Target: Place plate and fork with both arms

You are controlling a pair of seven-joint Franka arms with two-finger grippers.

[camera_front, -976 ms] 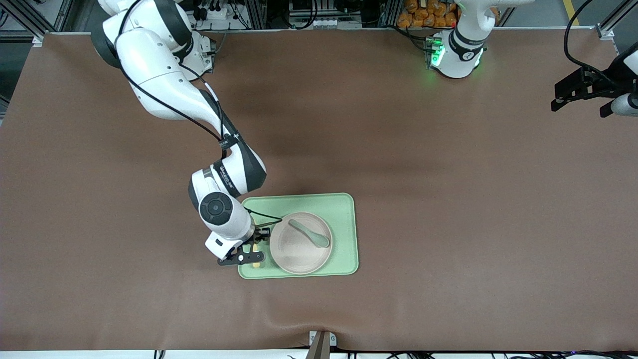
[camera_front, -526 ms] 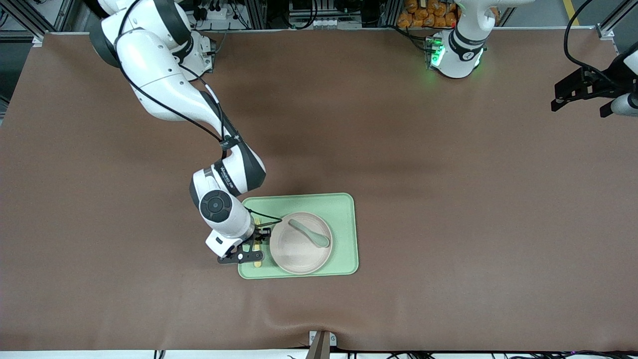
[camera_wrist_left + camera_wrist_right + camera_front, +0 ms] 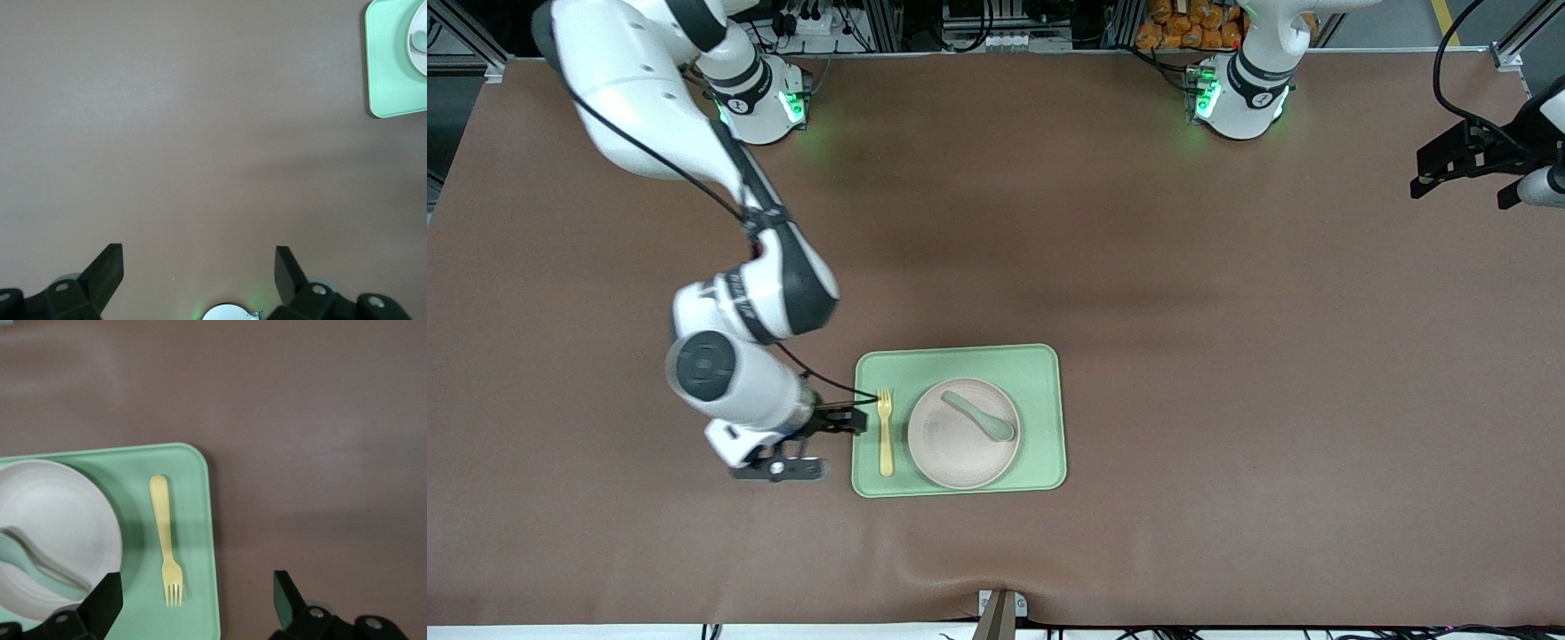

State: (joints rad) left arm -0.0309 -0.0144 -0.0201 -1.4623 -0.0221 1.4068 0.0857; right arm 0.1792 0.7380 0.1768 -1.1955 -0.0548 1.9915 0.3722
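Observation:
The yellow fork [image 3: 886,436] [image 3: 167,543] lies flat on the light-green tray [image 3: 1040,373] [image 3: 200,520], free of any grip, with its tines pointing toward the robots' bases. Beside it on the tray sits the pale plate [image 3: 963,453] [image 3: 53,520], with a grey-green spoon [image 3: 980,415] in it. My right gripper [image 3: 811,444] [image 3: 197,593] is open and empty, over the table just off the tray's edge toward the right arm's end. My left gripper [image 3: 1423,173] [image 3: 199,267] waits open over bare table at the left arm's end.
Brown matting covers the whole table. The tray's corner [image 3: 390,73] shows in the left wrist view. The two arm bases stand along the table's edge farthest from the front camera. A small bracket [image 3: 1000,609] sits at the nearest edge.
My right gripper has opened and let go of the fork, which now lies on the tray. It then pulled away from the tray toward the right arm's end. The left arm has not moved.

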